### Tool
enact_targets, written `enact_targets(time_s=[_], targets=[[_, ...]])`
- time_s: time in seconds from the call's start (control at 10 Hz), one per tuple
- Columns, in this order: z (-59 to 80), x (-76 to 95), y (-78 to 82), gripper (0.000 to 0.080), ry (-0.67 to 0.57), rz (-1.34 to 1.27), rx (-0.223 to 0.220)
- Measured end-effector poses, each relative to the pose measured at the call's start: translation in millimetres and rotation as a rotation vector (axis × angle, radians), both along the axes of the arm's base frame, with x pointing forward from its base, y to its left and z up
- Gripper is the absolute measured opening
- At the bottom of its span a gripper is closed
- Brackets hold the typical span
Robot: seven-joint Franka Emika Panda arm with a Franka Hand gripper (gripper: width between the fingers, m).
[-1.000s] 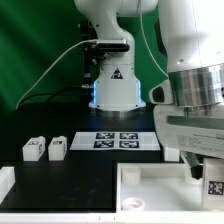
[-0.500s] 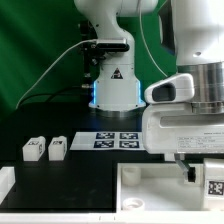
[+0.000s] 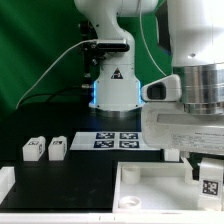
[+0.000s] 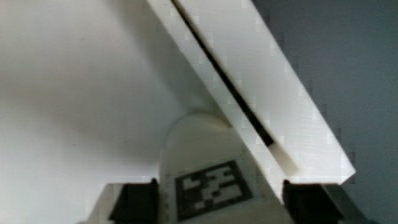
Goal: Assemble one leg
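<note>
The arm reaches down at the exterior view's right, its fingers [image 4: 214,202] clamped on the leg [image 3: 210,179], which stands in the white tray's corner. Two spare blocks [image 3: 45,149] sit on the table [image 3: 90,172].

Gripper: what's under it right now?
The gripper is shut on a leg, tag facing the wrist camera. Under the leg lies the white tray-like piece. The leg's tip and its contact with the tray are hidden.
</note>
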State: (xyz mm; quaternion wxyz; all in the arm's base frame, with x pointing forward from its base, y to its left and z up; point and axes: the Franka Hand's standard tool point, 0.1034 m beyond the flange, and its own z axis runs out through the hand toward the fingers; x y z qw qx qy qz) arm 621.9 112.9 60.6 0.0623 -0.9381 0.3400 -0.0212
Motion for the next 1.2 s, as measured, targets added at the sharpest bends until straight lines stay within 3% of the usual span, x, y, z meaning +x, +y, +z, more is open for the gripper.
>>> enact_targets(time_s=[0.4, 0.8, 0.9, 1.0, 1.2], targets=[[-0.1, -2.0, -16.0, 0.0333, 0.042, -0.358, -0.020], [-0.4, -3.2, -21.9, 0.0337, 0.037, -0.379, -0.037], [-0.4, -3.2, -21.9, 0.0534, 0.037, -0.379, -0.037], [-0.4, -3.2, -21.9, 0.0613, 0.037, -0.379, -0.037], [-0.4, -3.2, -21.9, 0.0642, 0.037, -0.379, -0.037]])
